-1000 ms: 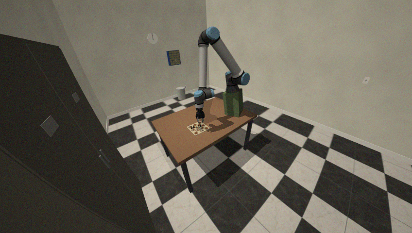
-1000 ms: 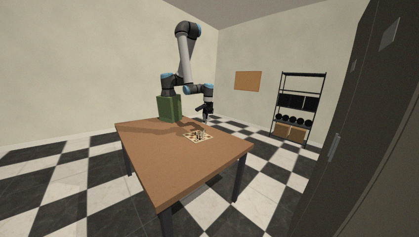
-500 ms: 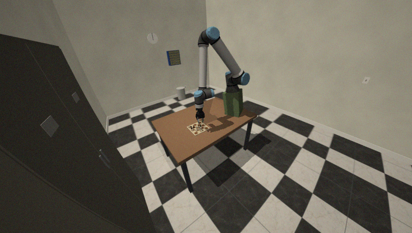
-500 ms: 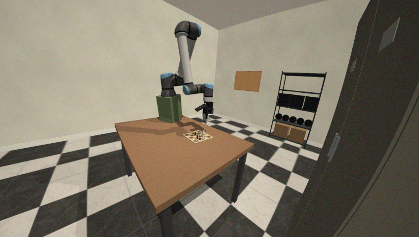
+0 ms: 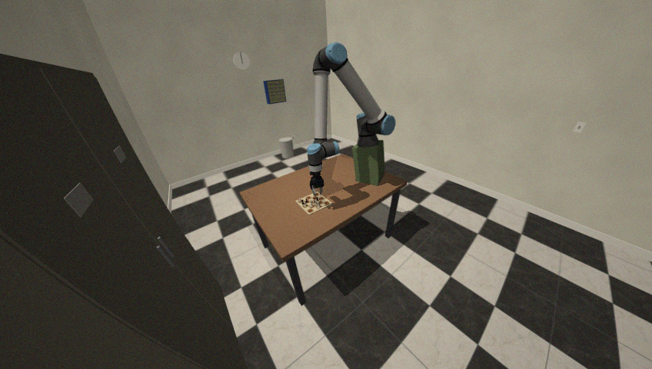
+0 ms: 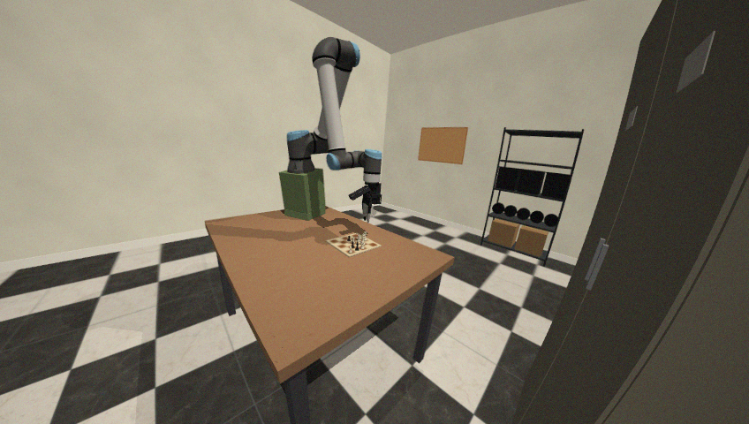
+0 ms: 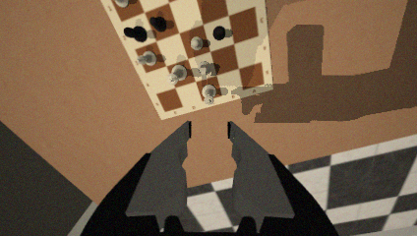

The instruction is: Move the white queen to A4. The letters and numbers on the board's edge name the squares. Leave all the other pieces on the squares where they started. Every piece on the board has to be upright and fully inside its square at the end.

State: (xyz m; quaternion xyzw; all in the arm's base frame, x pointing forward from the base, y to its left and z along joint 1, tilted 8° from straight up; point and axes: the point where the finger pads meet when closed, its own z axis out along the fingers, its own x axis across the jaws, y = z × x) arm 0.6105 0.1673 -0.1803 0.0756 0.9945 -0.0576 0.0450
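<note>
From above, a brown wooden table (image 5: 292,228) on dark legs stands on a floor (image 5: 457,292) of black and white tiles, in the corner of a room with pale walls. A tall dark cabinet (image 5: 91,191) fills the near left. On the far wall hang a round clock (image 5: 241,59) and a small blue board (image 5: 274,91), with a pale bin (image 5: 286,147) on the floor below. The arm rises from a green block (image 5: 368,162) at the table's back corner and hangs its gripper (image 5: 316,188) just above the far edge of a small chessboard (image 5: 313,203).

From the side, the chessboard (image 6: 352,243) lies near the middle of the table (image 6: 315,294), the arm's shadow falling across the wood toward it. Behind stand a black shelf rack (image 6: 578,157) with dark balls and cardboard boxes, and a cork board (image 6: 442,144) on the wall.

Looking down from the wrist, the gripper (image 7: 208,129) is narrowed to a slim gap with nothing in it, above bare wood just off the board's edge (image 7: 216,100). White and black pieces stand on the squares; the pale piece nearest the fingers sits in the edge row. I cannot tell which piece is the white queen.
</note>
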